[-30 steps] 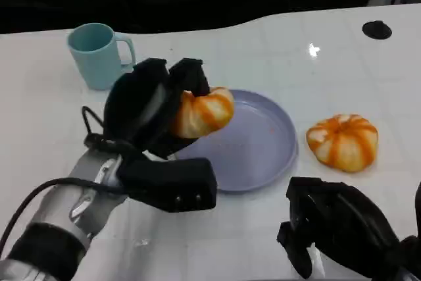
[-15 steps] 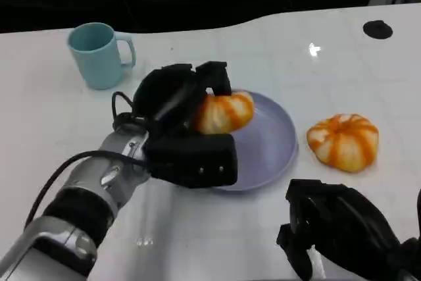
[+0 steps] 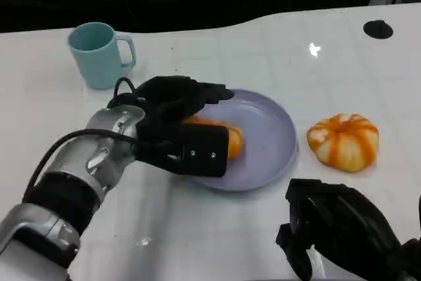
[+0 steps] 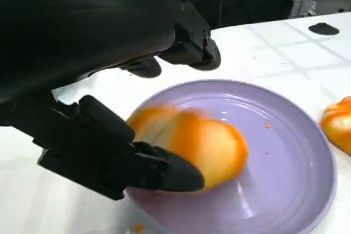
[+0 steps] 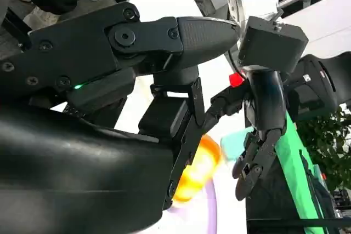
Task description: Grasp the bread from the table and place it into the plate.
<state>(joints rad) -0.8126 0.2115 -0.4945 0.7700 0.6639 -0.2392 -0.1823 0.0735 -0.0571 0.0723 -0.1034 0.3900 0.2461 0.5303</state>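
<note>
Plate: your landmark is the lilac plate (image 3: 273,139), lying flat on the white table (image 3: 276,37); the left wrist view shows its raised rim (image 4: 307,135) and a few crumbs on its floor.
Bread: you see one orange-and-white striped bread (image 3: 230,139) inside the plate, on the side nearest the cup, touching the plate's floor; in the left wrist view it is blurred (image 4: 211,143).
Left hand: your left hand (image 3: 177,120) reaches over the plate's cup-side rim, with fingers (image 4: 189,42) arched above the bread and a thick digit (image 4: 159,171) low alongside it. The fingers are opening around the bread, not clamped on it.
Right hand: your right hand (image 3: 335,228) sits off the plate on the near side, towards the robot, fingers curled inward with nothing in them; the right wrist view shows the curled fingers (image 5: 258,157) up close.
Second bread: another striped bread (image 3: 342,139) lies on the table just beside the plate, on the side away from the cup, apart from both hands; its edge shows in the left wrist view (image 4: 337,124).
Cup: a teal cup (image 3: 99,54) stands upright on the table, beyond the plate's far-left side, handle turned towards the plate.
Black disc: a small black disc (image 3: 377,29) is set in the table well apart from the plate, past the second bread.
</note>
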